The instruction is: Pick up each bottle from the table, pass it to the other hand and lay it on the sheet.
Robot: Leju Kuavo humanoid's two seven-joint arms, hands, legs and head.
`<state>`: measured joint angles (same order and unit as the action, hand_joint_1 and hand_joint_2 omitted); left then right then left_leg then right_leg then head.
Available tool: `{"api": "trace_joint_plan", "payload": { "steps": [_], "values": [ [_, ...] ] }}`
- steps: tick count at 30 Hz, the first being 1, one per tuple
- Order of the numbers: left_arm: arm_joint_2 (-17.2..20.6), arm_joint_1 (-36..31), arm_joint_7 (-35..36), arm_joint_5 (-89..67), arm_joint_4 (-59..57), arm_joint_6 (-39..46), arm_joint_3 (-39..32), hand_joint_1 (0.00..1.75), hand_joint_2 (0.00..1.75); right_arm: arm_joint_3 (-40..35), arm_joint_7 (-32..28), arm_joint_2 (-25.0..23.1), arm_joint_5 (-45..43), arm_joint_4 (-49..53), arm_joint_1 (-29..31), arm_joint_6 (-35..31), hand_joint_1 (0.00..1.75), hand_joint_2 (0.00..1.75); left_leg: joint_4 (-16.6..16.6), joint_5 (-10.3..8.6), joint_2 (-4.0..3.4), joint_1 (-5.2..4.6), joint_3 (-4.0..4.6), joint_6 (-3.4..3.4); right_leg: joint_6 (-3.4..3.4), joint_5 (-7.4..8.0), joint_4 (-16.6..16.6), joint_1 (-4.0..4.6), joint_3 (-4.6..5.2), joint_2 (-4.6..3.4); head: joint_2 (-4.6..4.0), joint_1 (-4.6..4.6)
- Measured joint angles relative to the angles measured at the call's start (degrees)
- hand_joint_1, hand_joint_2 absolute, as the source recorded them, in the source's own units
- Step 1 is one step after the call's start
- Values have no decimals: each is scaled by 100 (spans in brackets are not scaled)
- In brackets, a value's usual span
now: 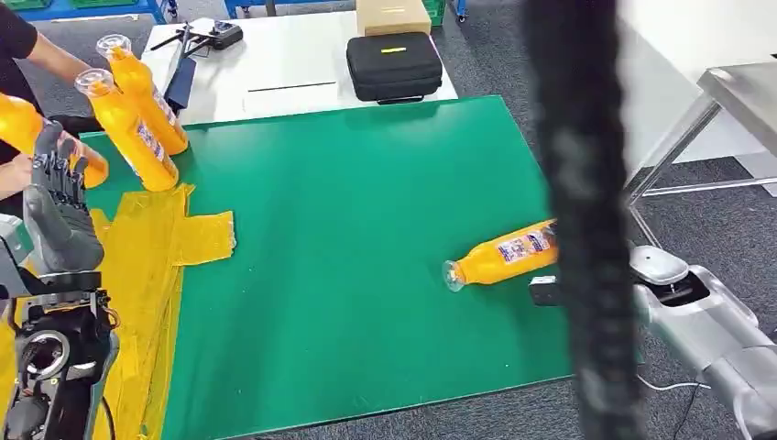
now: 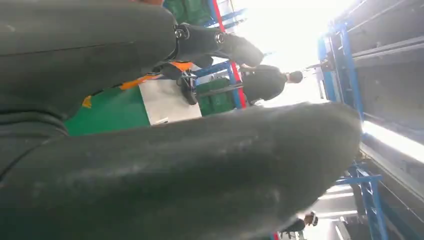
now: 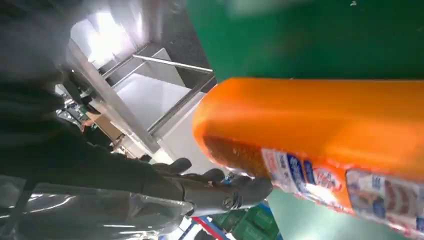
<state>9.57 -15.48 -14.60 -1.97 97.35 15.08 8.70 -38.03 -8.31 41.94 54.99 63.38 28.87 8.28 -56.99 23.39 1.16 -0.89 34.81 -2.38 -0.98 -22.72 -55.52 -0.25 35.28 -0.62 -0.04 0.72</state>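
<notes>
An orange bottle (image 1: 506,256) lies on its side on the green table top (image 1: 366,229) at the right, cap toward the middle. Its base (image 3: 320,125) fills the right wrist view. My right hand (image 3: 215,187) is at that base end with its fingers stretched out beside the bottle, gripping nothing; in the head view a dark blurred band hides it. My left hand (image 1: 57,197) is raised over the yellow sheet (image 1: 151,257) at the left, fingers (image 2: 220,42) up and apart, holding nothing. Two more orange bottles (image 1: 128,128) (image 1: 147,92) are at the sheet's far end.
A person at the far left holds another orange bottle (image 1: 16,124) just behind my left hand. A black case (image 1: 394,66) and a cardboard box (image 1: 392,15) sit on the white table (image 1: 275,64) beyond. The dark blurred band (image 1: 586,229) crosses the view at the right. A metal frame (image 1: 705,119) stands right.
</notes>
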Motion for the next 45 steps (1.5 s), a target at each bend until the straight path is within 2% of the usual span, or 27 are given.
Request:
{"api": "trace_joint_plan", "payload": {
  "steps": [7, 13, 23, 36, 45],
  "values": [
    [-7, -11, -4, 11, 13, 11, 66, 0, 0, -199, 15, -179, 232, -431, 234, -221, 0, 175, 0, 0, -2, 1, -3, 0, 0, 0, 0, 1, -1, -1, 0, 0],
    [-7, -67, -4, 98, 20, 114, 162, 0, 0, -485, 177, -625, 743, -1432, 553, -1067, 0, 175, 0, -1, -3, 1, -10, 0, 0, 0, 0, 1, -9, -1, 0, -2],
    [-7, -51, -7, 151, 39, 149, 227, 0, 0, -649, 470, -1429, 997, -2826, 1138, -1508, 0, 175, 0, -2, -3, 0, -40, -1, 0, 0, 1, 1, -37, -2, 0, -7],
    [-7, -85, -18, 286, 39, 171, 367, 0, 0, -717, 660, -1893, 1113, -3504, 1335, -1545, 0, 175, 0, -7, -17, 0, -41, -7, -5, 7, 1, 1, -35, -3, 0, -4],
    [-7, -87, -17, 286, 39, 179, 389, 0, 0, -717, 669, -2004, 1110, -3674, 1411, -1543, 0, 175, 0, -9, -21, -1, -44, -7, -7, 10, 1, 1, -36, -6, 0, -4]
  ]
}}
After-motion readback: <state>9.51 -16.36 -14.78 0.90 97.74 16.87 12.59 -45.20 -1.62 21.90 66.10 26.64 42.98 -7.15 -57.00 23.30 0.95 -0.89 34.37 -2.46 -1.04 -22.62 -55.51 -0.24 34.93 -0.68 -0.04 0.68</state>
